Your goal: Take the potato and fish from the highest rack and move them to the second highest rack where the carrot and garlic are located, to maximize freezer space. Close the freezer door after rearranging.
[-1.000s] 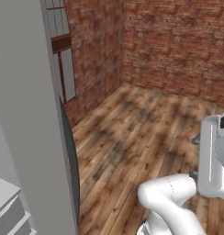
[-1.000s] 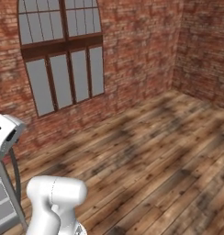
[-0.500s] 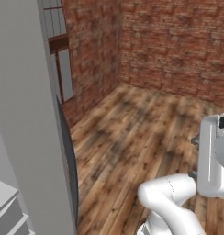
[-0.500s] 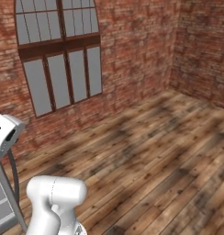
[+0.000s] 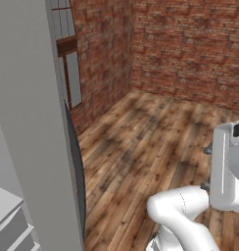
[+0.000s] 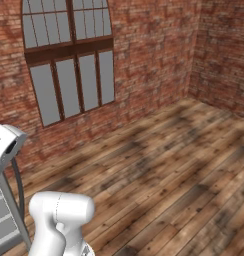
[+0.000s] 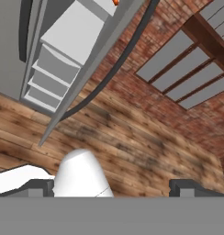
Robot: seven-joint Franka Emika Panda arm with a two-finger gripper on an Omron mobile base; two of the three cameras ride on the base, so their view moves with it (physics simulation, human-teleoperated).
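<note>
We see our gripper (image 7: 111,187) in the hand view with its two dark tips at 6 o'clock, set wide apart and nothing between them, over the wood floor (image 7: 132,151).

Next out, toward 11 o'clock in that view, the freezer door (image 7: 93,69) stands open, seen edge-on, its dark curved handle (image 7: 118,62) running along the edge. In the left base view the same door (image 5: 28,122) is the tall grey panel at 9 o'clock, and the handle (image 5: 77,166) hangs down its near edge.

Behind the door in the hand view, light-grey racks (image 7: 72,32) stack toward 10 o'clock. We cannot tell which is the second highest. At 12 o'clock, right on the frame edge, a bit of orange shows: the carrot (image 7: 115,2). We cannot make out the potato.

Farthest off, a brick wall (image 6: 144,90) with a tall arched window (image 6: 69,65) sits at 11 o'clock in the right base view.
</note>
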